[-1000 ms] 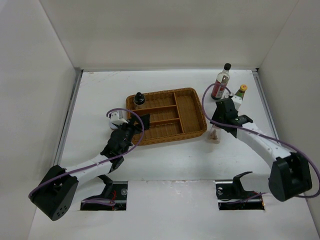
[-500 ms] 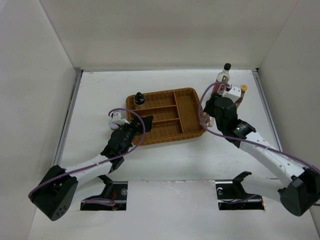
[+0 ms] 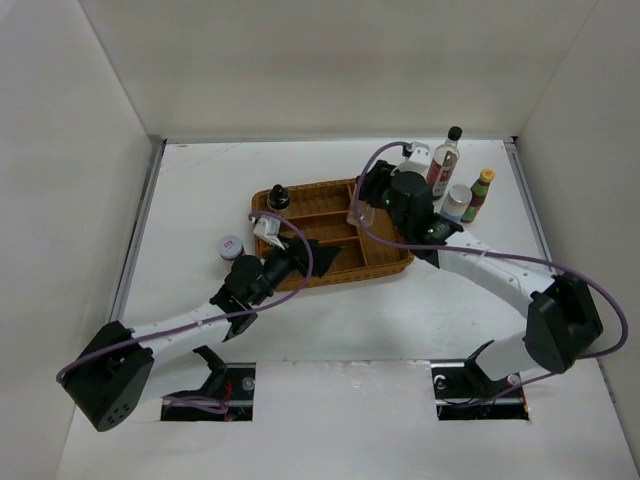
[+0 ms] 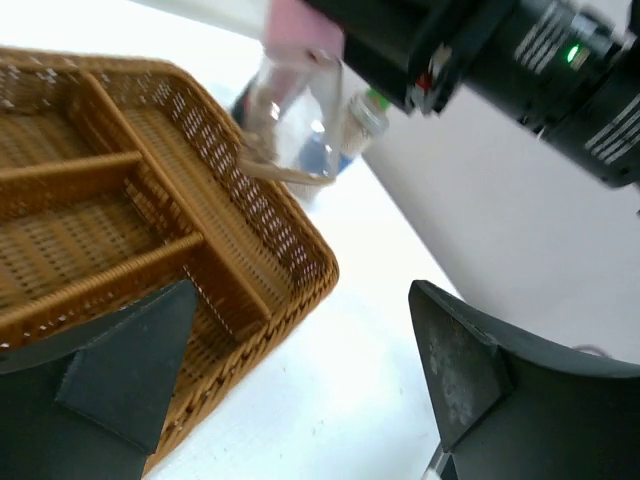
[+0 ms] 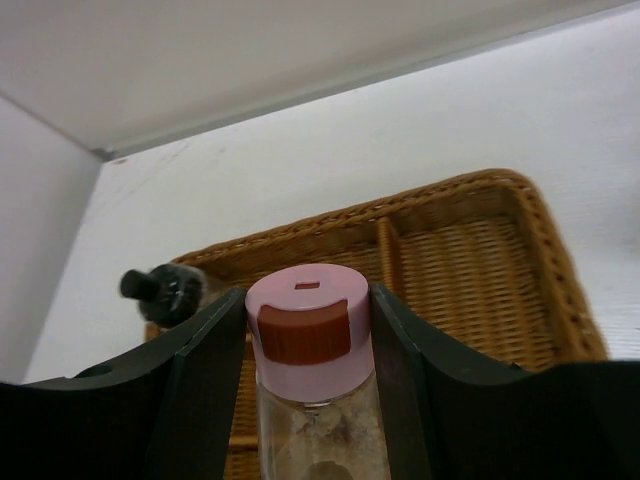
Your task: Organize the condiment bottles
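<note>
My right gripper point(image 3: 366, 198) is shut on the cap of the pink-capped bottle point(image 5: 308, 318) and holds it above the right compartment of the brown wicker tray point(image 3: 385, 264). The bottle also shows in the left wrist view point(image 4: 293, 112). The squat black-capped bottle point(image 3: 278, 198) stands in the tray's back left corner, also in the right wrist view point(image 5: 165, 290). My left gripper point(image 3: 300, 256) is open and empty over the tray's front edge. The short pink-lidded jar point(image 3: 231, 245) stands on the table left of the tray.
The tall black-capped bottle point(image 3: 445, 160), the white-and-blue bottle point(image 3: 456, 203) and the green-and-yellow-capped bottle point(image 3: 481, 192) stand together right of the tray near the back right corner. White walls enclose the table on three sides.
My right arm has lifted the pink-capped bottle from the table right of the tray and swung it left over the tray. My left gripper has moved right, away from the pink-lidded jar.
</note>
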Controlling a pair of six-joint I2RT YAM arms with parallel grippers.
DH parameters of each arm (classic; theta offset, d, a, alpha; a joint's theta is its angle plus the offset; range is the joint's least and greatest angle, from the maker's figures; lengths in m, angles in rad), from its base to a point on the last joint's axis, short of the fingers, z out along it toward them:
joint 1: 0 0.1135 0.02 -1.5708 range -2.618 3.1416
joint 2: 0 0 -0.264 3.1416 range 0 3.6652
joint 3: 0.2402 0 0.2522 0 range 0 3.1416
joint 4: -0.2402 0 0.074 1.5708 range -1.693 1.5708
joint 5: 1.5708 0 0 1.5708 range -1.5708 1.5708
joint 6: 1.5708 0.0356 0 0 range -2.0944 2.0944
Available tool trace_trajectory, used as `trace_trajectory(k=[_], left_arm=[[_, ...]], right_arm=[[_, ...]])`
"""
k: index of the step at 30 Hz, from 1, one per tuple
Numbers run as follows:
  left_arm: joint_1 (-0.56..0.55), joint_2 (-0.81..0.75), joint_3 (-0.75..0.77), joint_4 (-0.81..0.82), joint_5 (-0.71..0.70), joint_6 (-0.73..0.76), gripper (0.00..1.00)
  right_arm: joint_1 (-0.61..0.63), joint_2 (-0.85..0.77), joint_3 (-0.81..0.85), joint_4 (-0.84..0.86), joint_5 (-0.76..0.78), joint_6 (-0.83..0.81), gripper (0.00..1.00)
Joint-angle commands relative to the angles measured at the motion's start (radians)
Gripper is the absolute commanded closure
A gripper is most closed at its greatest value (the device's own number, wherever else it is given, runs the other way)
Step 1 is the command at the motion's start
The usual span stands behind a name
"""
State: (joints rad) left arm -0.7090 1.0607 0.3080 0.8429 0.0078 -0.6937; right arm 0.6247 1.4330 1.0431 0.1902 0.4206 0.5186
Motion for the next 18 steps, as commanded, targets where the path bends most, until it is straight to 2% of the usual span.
trace_trajectory(k=[1, 6, 18], left_arm=[[-0.026, 0.057, 0.071, 0.065, 0.055, 0.034, 0.13], [-0.054, 0.143, 0.137, 0.068, 0.041, 0.083, 0.02], [-0.103, 0.257, 0.207, 0.038, -0.138, 0.243, 0.02]], right_arm=[[0.029, 0.013, 0.037, 0.146, -0.085, 0.076, 0.66], [0.074, 0.035, 0.021, 0.189, -0.114, 0.092, 0.66], [0.092, -0.071, -0.093, 0.193, -0.194, 0.146, 0.65]])
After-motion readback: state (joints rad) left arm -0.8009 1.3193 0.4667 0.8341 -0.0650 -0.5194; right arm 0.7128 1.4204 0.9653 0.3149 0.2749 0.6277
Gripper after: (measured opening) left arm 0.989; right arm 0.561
